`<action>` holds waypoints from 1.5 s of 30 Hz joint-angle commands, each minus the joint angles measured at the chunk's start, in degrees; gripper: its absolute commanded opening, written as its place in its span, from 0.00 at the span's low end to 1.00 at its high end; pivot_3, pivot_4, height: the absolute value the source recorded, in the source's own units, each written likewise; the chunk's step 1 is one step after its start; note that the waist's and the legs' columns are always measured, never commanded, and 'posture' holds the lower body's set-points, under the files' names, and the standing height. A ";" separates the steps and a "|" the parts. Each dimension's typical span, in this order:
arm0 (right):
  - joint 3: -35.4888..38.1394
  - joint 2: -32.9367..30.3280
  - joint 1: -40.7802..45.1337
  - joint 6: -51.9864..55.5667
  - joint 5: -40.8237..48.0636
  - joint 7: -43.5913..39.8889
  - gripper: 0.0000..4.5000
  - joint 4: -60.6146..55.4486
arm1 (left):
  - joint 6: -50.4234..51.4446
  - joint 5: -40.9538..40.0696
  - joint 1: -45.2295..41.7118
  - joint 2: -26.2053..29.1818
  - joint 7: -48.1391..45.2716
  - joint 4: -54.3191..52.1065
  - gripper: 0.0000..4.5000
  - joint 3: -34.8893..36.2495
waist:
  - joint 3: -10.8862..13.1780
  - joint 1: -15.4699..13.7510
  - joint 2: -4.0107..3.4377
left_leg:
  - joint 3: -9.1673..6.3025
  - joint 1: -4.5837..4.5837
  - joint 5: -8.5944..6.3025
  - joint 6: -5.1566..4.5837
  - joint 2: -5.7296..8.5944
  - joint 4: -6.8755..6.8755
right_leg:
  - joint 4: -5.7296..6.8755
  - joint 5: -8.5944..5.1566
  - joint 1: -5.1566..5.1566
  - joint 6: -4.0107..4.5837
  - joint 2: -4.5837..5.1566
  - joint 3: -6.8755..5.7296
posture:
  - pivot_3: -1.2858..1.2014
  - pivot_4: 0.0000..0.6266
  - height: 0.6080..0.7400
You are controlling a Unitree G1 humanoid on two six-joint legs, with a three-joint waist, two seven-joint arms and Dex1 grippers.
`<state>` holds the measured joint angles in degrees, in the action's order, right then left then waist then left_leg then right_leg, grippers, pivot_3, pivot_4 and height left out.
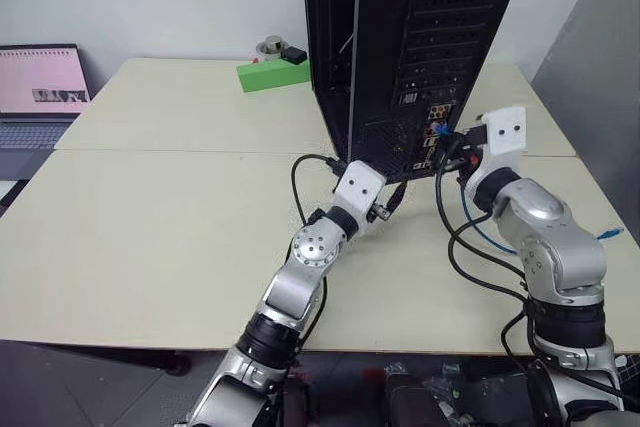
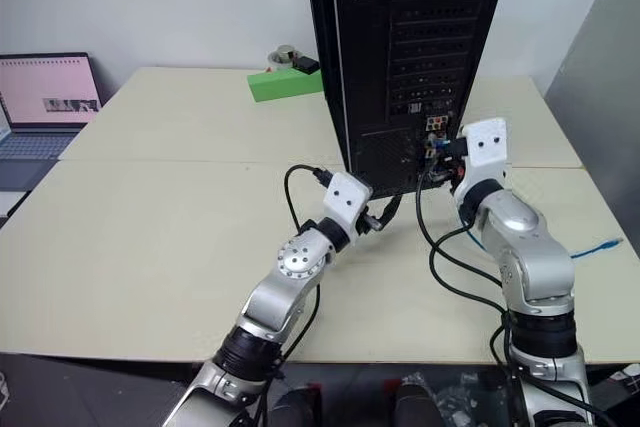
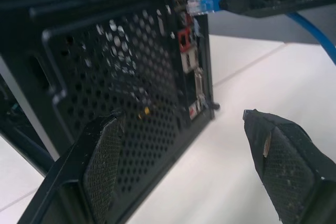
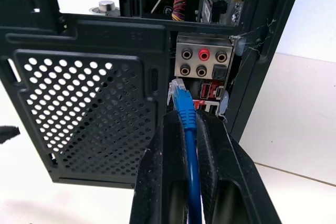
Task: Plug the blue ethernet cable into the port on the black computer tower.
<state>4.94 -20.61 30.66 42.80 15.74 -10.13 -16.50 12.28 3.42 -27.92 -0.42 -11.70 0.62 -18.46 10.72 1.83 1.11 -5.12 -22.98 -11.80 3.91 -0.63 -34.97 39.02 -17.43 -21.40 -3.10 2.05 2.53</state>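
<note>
Right gripper: the right gripper [image 4: 185,124] is clamped tight on the blue ethernet cable [image 4: 191,166], just behind its plug; the cord runs down between the two black fingers [image 4: 157,177]; the gripper is level and aimed straight at the tower's rear panel

Cable: the clear plug [image 4: 178,88] pokes out past the fingertips, right in front of the connector cluster, close but not seated; whether the tip touches the panel I cannot tell; the rest of the cord trails back past the right arm and over the table, its far end lying near the table's right edge [image 1: 610,234]

Port: which socket is the port I cannot tell; the plug sits just beside the red sockets [image 4: 206,93] and below the round audio jacks [image 4: 203,55]

Tower: the black computer tower [image 1: 400,37] stands upright on the pale table [image 1: 160,227], rear panel facing the robot; perforated grille low down, slot covers higher up

Left gripper: the left gripper [image 3: 178,156] is spread wide with nothing between its fingers; it hovers by the tower's lower rear corner, alongside the perforated grille [image 3: 121,87]

Background: a green block [image 1: 272,74] and a laptop [image 1: 35,97] sit well apart from the action, behind the tower and at the far left
</note>
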 commanded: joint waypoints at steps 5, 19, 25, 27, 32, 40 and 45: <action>-0.30 0.11 2.03 -2.62 -1.84 -0.63 0.00 2.74 | 1.35 0.45 -0.25 -0.87 -0.32 -2.24 0.84 0.51 | 0.00 0.02 0.00 | 0.01 0.00 0.00 0.00 0.00 0.01 | 0.01 0.00 -0.01 0.00 0.00 0.01 | 0.52 0.24 1.00; -0.87 0.43 3.85 -4.74 -3.23 -2.08 0.00 6.12 | 1.94 0.59 0.02 -0.22 -0.94 -2.86 0.84 1.07 | 0.00 0.03 0.00 | 0.01 0.00 0.00 0.00 0.00 0.01 | 0.00 0.00 -0.01 0.00 0.00 0.01 | 0.52 0.24 1.00; -1.13 0.28 4.61 -5.57 -3.94 -2.66 0.00 7.71 | 2.02 0.62 -0.03 -0.15 -0.97 -2.89 0.84 1.22 | 0.00 0.02 0.00 | 0.01 0.00 0.00 0.00 0.00 0.01 | 0.00 0.00 -0.01 0.00 0.00 0.01 | 0.52 0.24 1.00; -1.18 0.25 4.72 -5.90 -4.15 -2.70 0.00 8.13 | 2.07 0.65 0.04 -0.25 -0.90 -2.98 0.84 1.19 | 0.00 0.04 0.00 | 0.01 0.00 0.00 0.00 0.00 0.01 | 0.00 0.00 -0.01 0.00 0.00 0.01 | 0.52 0.24 1.00; -1.52 0.22 4.82 -6.93 -5.03 -2.52 0.00 9.26 | 2.14 0.62 0.07 -0.25 -0.94 -2.99 0.84 1.22 | 0.00 0.10 0.00 | 0.02 0.01 0.00 0.00 -0.01 0.01 | 0.01 0.00 -0.01 0.00 0.00 0.02 | 0.52 0.24 1.00; -1.21 0.36 3.36 -5.57 -4.77 -3.20 0.00 7.15 | 2.17 0.59 0.18 0.01 -0.93 -3.09 0.84 1.54 | 0.00 0.14 0.00 | 0.02 0.02 0.00 0.00 -0.01 0.01 | 0.01 0.00 -0.01 0.00 0.00 0.02 | 0.52 0.24 1.00; -1.16 0.82 3.42 -6.11 -5.25 -3.07 0.00 7.78 | 2.17 0.64 0.19 -0.13 -0.98 -3.08 0.84 1.32 | 0.00 0.13 0.00 | 0.02 0.01 0.00 0.00 -0.01 0.01 | 0.01 0.00 -0.01 0.00 0.00 0.02 | 0.52 0.24 1.00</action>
<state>3.16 -19.95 33.66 37.58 10.63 -13.45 -6.79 14.68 3.74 -27.70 -0.21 -12.67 0.19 -17.33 10.72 1.96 1.10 -5.10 -22.96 -11.80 3.92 -0.64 -34.96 39.03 -17.43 -21.41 -3.10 2.04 2.55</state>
